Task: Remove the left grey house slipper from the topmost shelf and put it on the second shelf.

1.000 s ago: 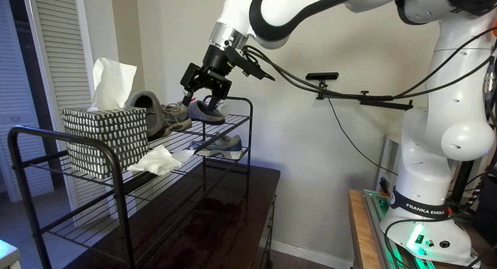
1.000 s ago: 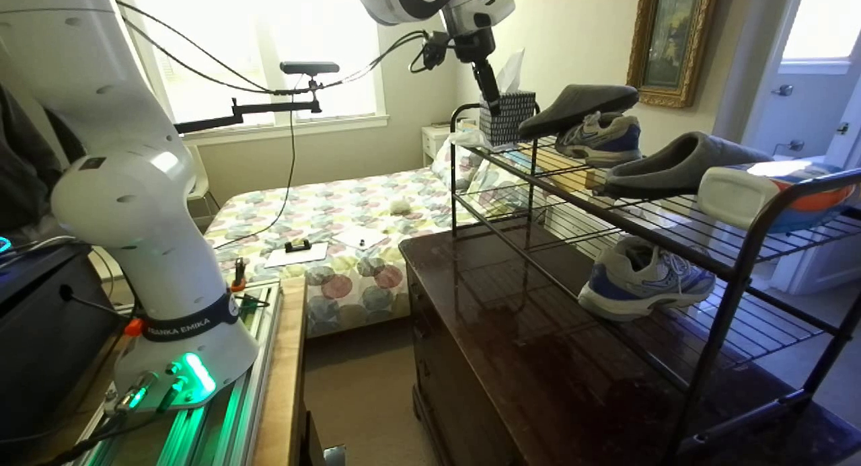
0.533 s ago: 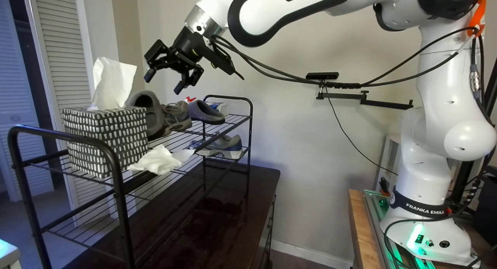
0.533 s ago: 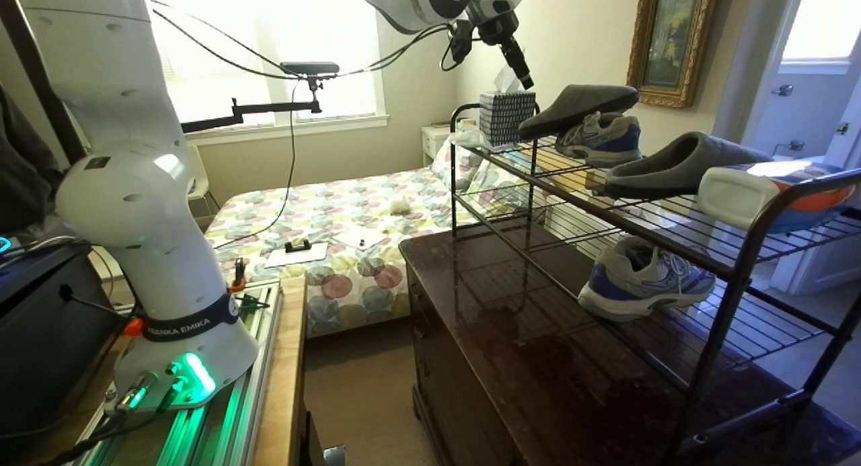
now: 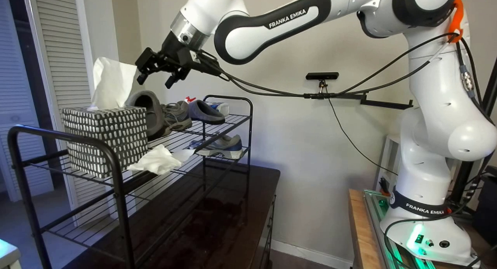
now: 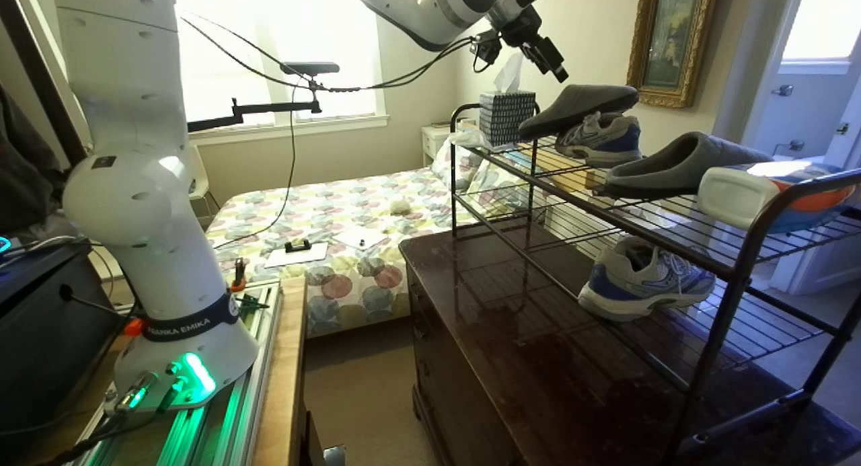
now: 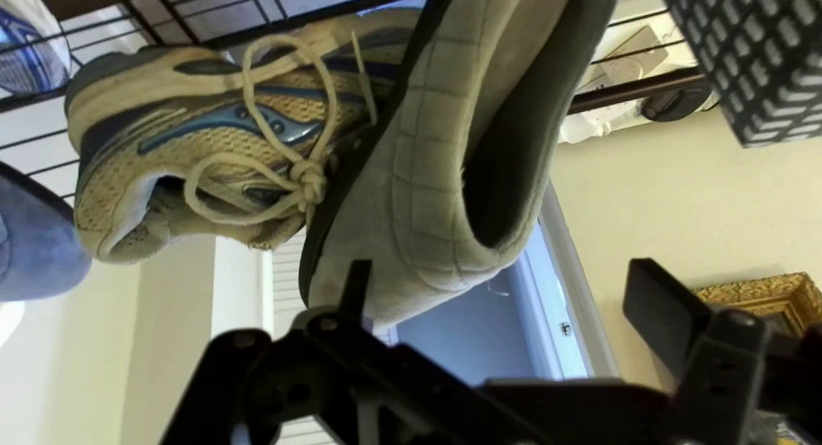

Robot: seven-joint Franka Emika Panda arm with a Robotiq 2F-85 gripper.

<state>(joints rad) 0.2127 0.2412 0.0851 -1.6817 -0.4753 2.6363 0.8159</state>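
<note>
The left grey slipper (image 5: 146,110) leans tilted on the top shelf (image 6: 605,214), between the tissue box and a sneaker; it also shows in an exterior view (image 6: 582,107). In the wrist view the slipper (image 7: 411,194) has its heel end towards the jaws. My gripper (image 5: 155,82) is open and empty, just above and in front of this slipper; its fingertips also show in an exterior view (image 6: 559,70). In the wrist view the gripper (image 7: 499,275) has widely parted fingers, with one finger overlapping the slipper's heel side. The second shelf (image 6: 760,325) is the wire rack below.
The patterned tissue box (image 5: 105,141) stands beside the slipper. A sneaker (image 6: 599,138), the other grey slipper (image 6: 686,165) and a wipes pack (image 6: 740,197) share the top shelf. Another sneaker (image 6: 646,278) sits on the second shelf. Crumpled tissue (image 5: 159,160) lies at the top shelf's front.
My gripper has moved further over the rack towards the left slipper and tilted more level, its fingers staying apart. The slippers and other objects have not moved.
</note>
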